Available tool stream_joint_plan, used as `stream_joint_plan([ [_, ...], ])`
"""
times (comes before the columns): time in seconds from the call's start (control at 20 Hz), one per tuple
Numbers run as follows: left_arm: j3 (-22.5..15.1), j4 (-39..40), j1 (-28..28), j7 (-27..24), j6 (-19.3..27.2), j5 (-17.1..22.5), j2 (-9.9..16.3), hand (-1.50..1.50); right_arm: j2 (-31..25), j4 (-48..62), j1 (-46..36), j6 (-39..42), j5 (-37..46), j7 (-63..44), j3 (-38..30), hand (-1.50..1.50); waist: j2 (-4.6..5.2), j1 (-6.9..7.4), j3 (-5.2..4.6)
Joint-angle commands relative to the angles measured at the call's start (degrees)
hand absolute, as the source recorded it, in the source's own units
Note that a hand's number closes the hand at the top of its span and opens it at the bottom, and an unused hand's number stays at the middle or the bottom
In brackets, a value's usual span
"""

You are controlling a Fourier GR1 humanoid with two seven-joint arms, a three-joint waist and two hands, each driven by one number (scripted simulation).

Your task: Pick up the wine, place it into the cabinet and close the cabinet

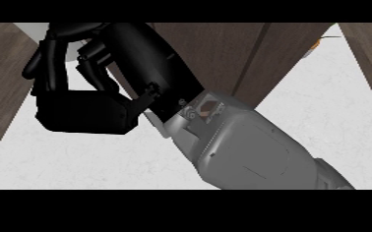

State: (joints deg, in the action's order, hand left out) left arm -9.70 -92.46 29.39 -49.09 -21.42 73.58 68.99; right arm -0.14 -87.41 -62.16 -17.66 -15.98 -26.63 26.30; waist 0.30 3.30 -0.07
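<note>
My right hand fills the upper left of the head view, and its grey forearm comes in from the lower right. Its fingers rise and curl over at the top. The thumb bends in toward the fingers. The black palm slants from the top edge down toward the wrist. Behind the hand stand the brown wooden panels of the cabinet. My left hand does not show.
The white speckled counter spreads below and to the right. Another brown wooden panel runs down the left edge and one crosses the top right corner. A small orange-tipped object lies at the far right.
</note>
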Motion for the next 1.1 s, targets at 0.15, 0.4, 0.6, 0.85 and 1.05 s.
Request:
stream_joint_plan([
  [0.15,1.82,0.49,-0.27,-1.1,-3.31,-1.72,-1.69,-1.5,0.14,11.27,-4.14,19.56,-15.72,-2.58,-0.6,1.5,0.68,1.39,-0.09],
  [0.4,4.17,0.06,-0.21,0.79,-4.36,-0.64,-1.46,-1.5,-0.04,19.43,-6.25,34.87,-22.77,-6.68,-0.48,1.5,0.54,0.79,-0.03],
  [0.6,6.55,0.23,1.38,2.17,-6.63,-0.23,-1.98,-1.5,0.14,27.69,-8.34,36.99,-25.67,-5.24,2.18,1.5,0.08,0.64,0.0],
  [0.85,9.98,1.42,2.54,4.4,-7.77,0.02,-2.78,-1.5,0.14,35.85,-9.26,46.12,-28.9,-2.77,-4.9,1.5,0.09,-0.37,0.06],
  [1.05,9.81,1.12,3.03,4.9,-7.63,-3.25,-6.27,-1.5,0.14,38.27,-9.63,46.4,-33.27,-0.59,-4.31,1.5,-0.15,-0.6,0.06],
])
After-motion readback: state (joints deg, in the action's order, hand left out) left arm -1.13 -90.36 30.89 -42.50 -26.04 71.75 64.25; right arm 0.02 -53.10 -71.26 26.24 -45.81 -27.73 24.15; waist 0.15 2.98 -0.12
